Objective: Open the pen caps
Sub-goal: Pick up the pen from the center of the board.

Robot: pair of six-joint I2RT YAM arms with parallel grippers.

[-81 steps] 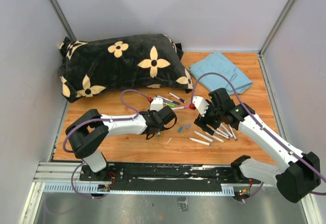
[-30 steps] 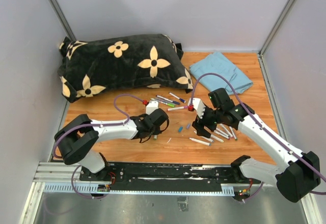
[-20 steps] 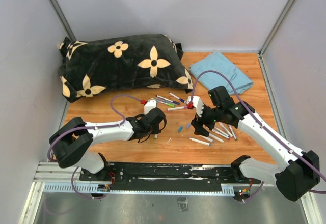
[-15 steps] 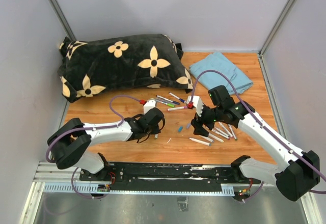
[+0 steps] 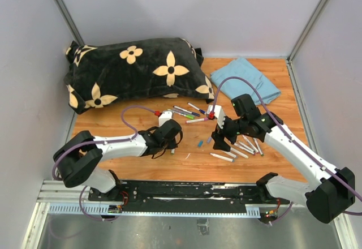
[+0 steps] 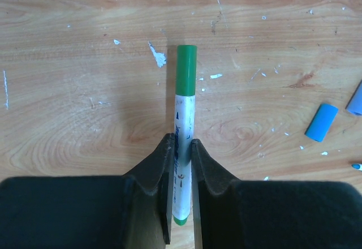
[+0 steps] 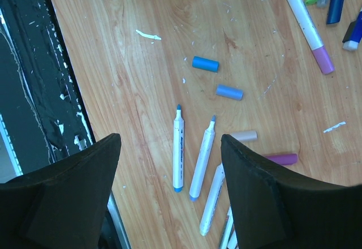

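Item: slim white-barrelled marker pen (image 6: pixel 185 110) with a short green plastic cap (image 6: pixel 186 71), over the wooden tabletop (image 6: pixel 85 119). My left gripper (image 6: pixel 181 147) clamps its barrel. The cap is probably light, rigid, slick and friction-fitted, so grasp it across the middle. My right gripper (image 7: pixel 169 138) hangs wide and empty above the uncapped pens (image 7: pixel 202 158).

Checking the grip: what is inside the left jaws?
A white pen, green cap on, sticking out ahead. Its sides where the jaws press are covered.
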